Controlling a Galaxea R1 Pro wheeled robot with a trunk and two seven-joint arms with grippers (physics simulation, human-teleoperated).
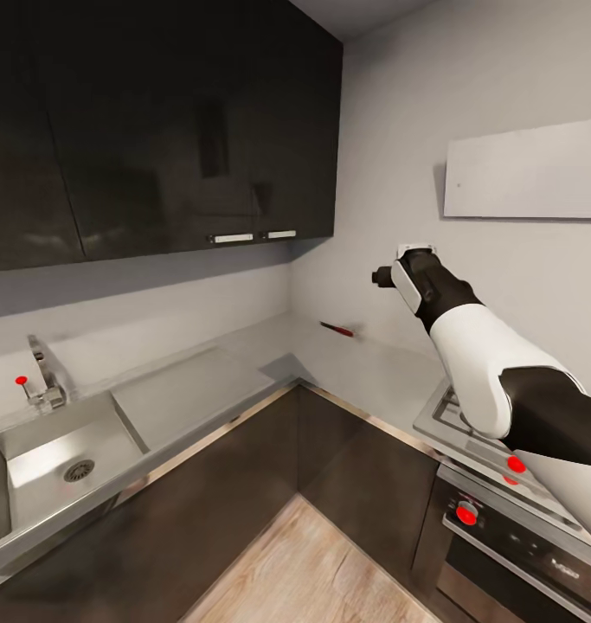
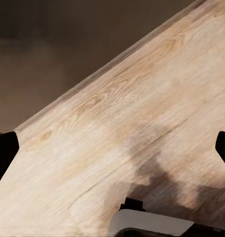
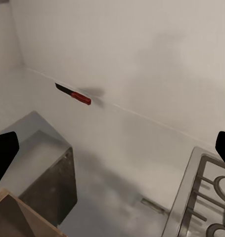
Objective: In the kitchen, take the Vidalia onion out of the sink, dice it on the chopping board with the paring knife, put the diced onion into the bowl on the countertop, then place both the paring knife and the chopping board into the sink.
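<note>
Fetching the paring knife — right gripper spread wide, empty — next: descend over its handle on the countertop.

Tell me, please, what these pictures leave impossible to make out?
- Small red-handled paring knife: tiny in the head view; its dark blade barely shows.
- Rectangular stainless-steel sink: near corner cut off by the head view's edge.
- Right end effector: fingertips clipped by the right wrist view's sides.
</note>
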